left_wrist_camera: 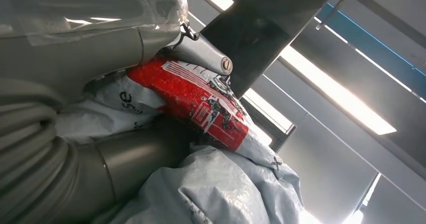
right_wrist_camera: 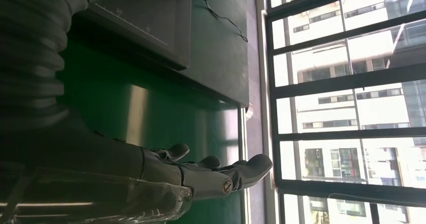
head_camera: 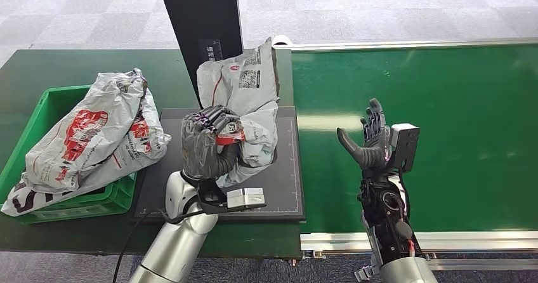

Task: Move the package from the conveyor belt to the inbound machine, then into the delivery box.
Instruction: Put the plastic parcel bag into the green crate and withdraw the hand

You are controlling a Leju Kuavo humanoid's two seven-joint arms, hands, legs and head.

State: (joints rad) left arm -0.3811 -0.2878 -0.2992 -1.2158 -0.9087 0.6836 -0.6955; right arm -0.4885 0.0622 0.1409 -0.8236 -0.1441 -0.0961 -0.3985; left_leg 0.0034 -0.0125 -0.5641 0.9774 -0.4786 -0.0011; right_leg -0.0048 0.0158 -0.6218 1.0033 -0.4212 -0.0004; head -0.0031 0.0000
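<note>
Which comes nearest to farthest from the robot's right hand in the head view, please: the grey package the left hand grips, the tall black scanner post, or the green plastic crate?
From the right hand:
1. Grey plastic package, to its left over the black platform.
2. Tall black scanner post, farther back-left.
3. Green plastic crate, at the far left.

The head view looks down from high at the table [head_camera: 76, 61] and belt [head_camera: 444, 105]. The 2 wrist views sit close behind each hand, tilted; the right shares the belt [right_wrist_camera: 150, 108].

Left hand [head_camera: 208, 142] raised, fingers [head_camera: 216, 119] curled tight in a grip; right hand [head_camera: 374, 140] upright, fingers spread, holding nothing.
</note>
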